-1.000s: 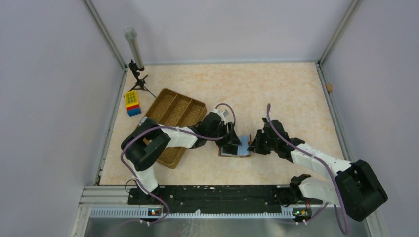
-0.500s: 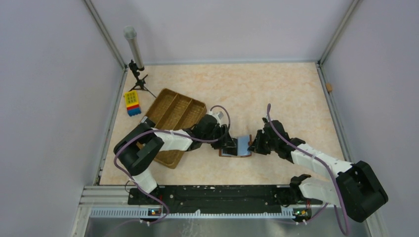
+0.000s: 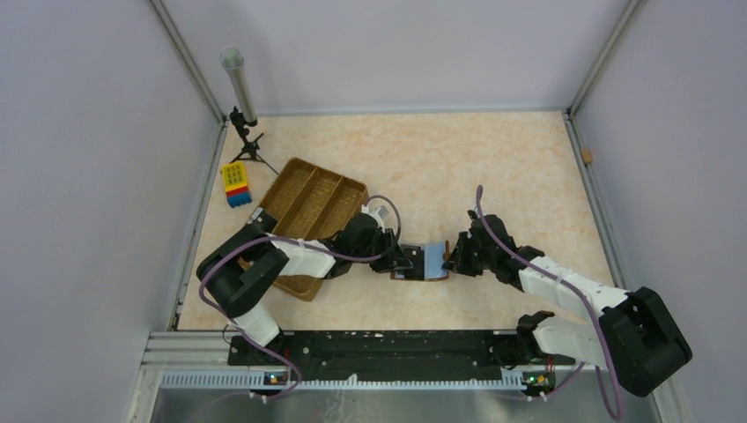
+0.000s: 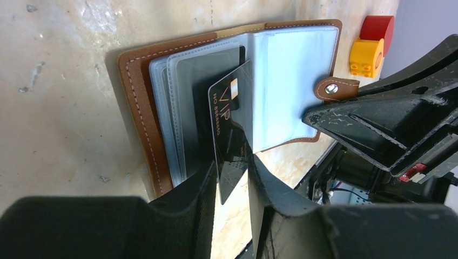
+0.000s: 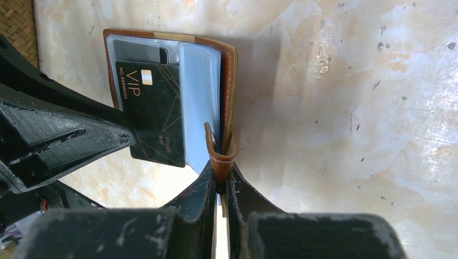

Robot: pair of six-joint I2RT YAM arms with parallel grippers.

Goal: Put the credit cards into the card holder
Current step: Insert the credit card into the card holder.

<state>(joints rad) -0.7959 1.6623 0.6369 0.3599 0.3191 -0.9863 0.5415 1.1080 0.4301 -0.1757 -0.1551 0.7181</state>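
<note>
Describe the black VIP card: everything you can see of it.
The black card is thin, glossy and rectangular, with gold "VIP" lettering, a printed number, a small gold chip and fine gold lines. Its near end sticks out past the edge of the open brown card holder, between the left gripper's open fingers. Its far end overlaps the holder's clear sleeves. Whether it has entered a pocket cannot be told.

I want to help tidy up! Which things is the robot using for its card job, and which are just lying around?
For the job: card holder, black VIP card, left gripper closing on it, right gripper pinching the holder.
Lying about: woven tray, yellow-and-blue block, small tripod.
</note>
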